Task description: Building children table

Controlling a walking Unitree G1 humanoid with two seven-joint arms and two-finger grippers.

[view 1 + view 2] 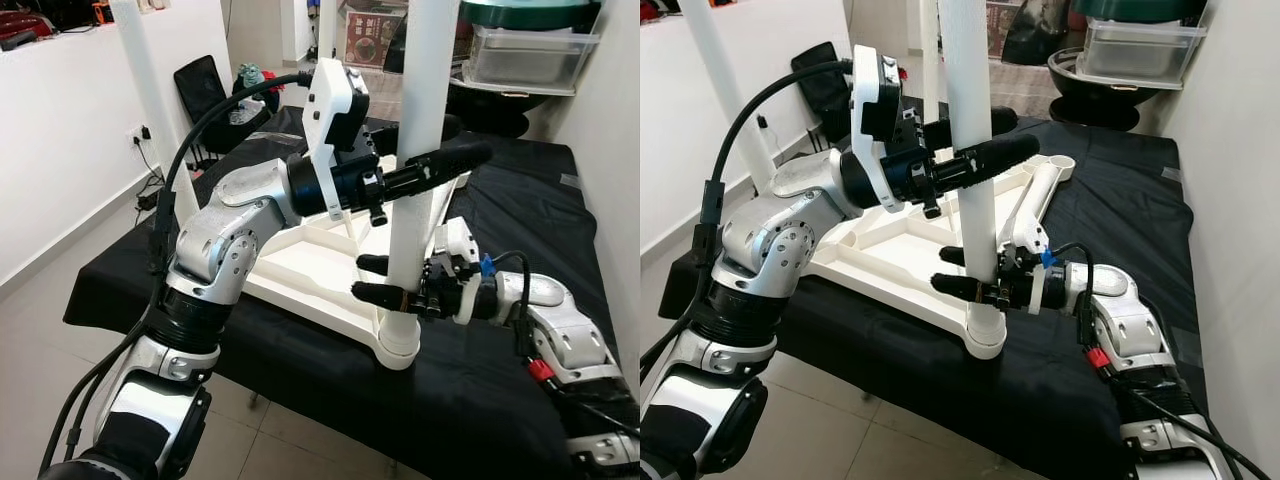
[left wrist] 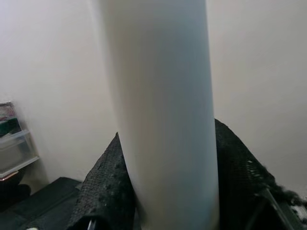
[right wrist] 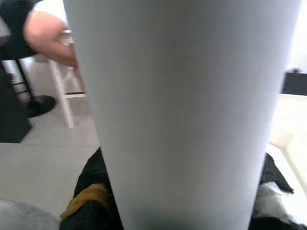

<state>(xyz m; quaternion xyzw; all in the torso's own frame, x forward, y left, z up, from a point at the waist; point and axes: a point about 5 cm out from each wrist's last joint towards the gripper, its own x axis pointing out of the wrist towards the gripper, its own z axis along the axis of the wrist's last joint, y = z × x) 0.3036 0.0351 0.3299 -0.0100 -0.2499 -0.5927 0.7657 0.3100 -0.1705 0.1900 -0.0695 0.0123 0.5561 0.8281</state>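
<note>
I see the white table leg (image 1: 420, 150) standing upright in the corner socket of the upturned white tabletop (image 1: 300, 265), which lies on the black-draped table (image 1: 470, 390). My left gripper (image 1: 430, 170) is clamped on the leg higher up; my right gripper (image 1: 385, 280) clamps it just above the socket. A loose leg (image 1: 1040, 190) lies at 1 o'clock, a clear bin (image 1: 525, 55) at 12.

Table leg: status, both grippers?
Left gripper shut on table leg, high. Right gripper shut on it, low. Leg upright in tabletop corner socket. Nothing obstructing.
</note>
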